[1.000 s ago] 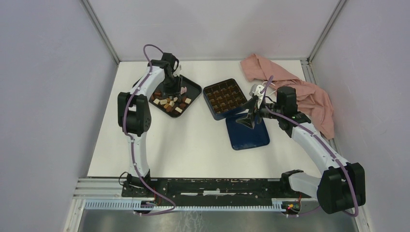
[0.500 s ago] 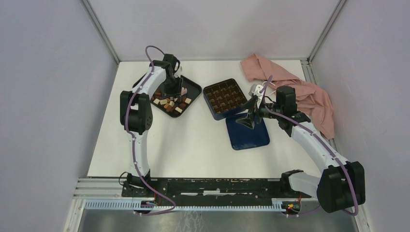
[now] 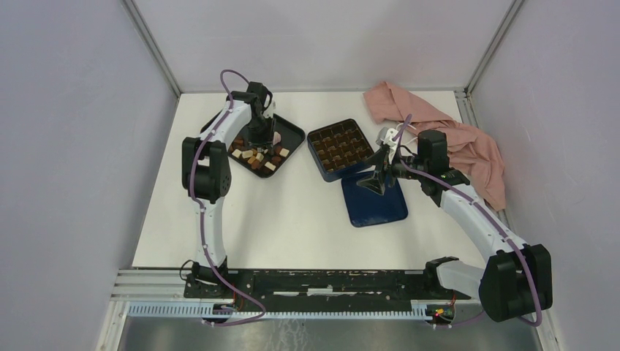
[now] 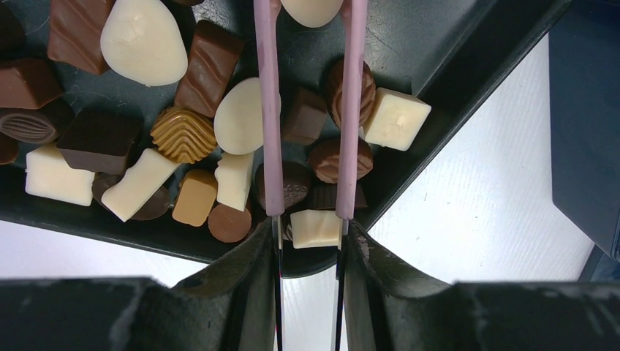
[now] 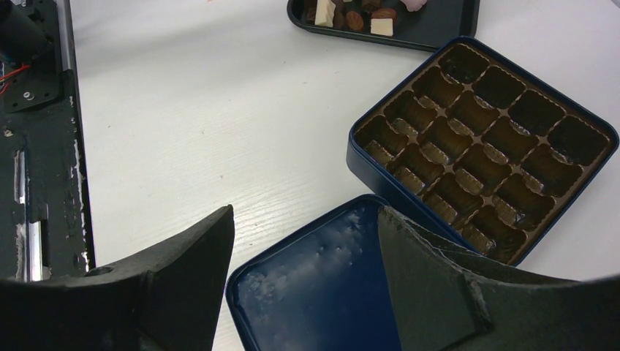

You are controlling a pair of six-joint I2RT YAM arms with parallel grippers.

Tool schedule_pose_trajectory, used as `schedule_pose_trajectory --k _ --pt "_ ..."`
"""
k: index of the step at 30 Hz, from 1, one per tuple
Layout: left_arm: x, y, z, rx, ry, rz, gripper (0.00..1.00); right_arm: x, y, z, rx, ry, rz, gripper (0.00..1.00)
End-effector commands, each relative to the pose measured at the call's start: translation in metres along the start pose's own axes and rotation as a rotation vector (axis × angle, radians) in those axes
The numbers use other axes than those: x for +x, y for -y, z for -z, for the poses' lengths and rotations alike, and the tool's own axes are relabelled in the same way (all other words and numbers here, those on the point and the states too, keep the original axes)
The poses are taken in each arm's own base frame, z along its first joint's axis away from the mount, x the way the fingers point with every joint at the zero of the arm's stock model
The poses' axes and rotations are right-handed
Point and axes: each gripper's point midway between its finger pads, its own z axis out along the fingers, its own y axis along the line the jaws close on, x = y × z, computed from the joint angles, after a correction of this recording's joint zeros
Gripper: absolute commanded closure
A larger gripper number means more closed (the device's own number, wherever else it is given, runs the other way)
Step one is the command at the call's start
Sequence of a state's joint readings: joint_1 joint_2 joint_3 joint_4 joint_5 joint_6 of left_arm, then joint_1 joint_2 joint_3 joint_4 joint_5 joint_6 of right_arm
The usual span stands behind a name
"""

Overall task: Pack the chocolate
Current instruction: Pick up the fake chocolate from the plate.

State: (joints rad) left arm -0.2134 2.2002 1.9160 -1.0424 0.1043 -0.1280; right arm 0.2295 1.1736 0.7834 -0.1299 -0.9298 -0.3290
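Over the black tray (image 4: 453, 44), left pincer (image 4: 310, 29) pointing down, part-open astride chocolate (image 4: 303, 115), right pincer (image 5: 303, 216) wide, empty.

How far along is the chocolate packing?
Done: lid is off, lying by the open box. In hand: left pincer is down in the tray with a cream piece between its fingers; grip unclear. The right pincer hangs open over the lid. Left: everything; every compartment in view looks empty, the chocolates all sit in the tray.
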Motion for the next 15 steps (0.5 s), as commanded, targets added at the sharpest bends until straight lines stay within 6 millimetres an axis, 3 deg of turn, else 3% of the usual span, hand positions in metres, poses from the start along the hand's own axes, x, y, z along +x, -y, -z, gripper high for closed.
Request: schedule_pose_trajectory --k 1,6,15 --pt "-0.015 -0.001 0.012 0.003 0.05 -0.045 0.86 -0.021 0.006 0.0 0.014 0.032 0.064 0.23" --pt "-0.021 -0.001 0.023 -0.007 0.095 -0.036 0.98 -0.021 0.006 0.0 0.013 0.03 0.063 0.23" --pt "-0.025 -0.002 0.033 -0.014 0.166 -0.027 0.98 -0.021 0.006 0.001 0.012 0.03 0.065 0.23"
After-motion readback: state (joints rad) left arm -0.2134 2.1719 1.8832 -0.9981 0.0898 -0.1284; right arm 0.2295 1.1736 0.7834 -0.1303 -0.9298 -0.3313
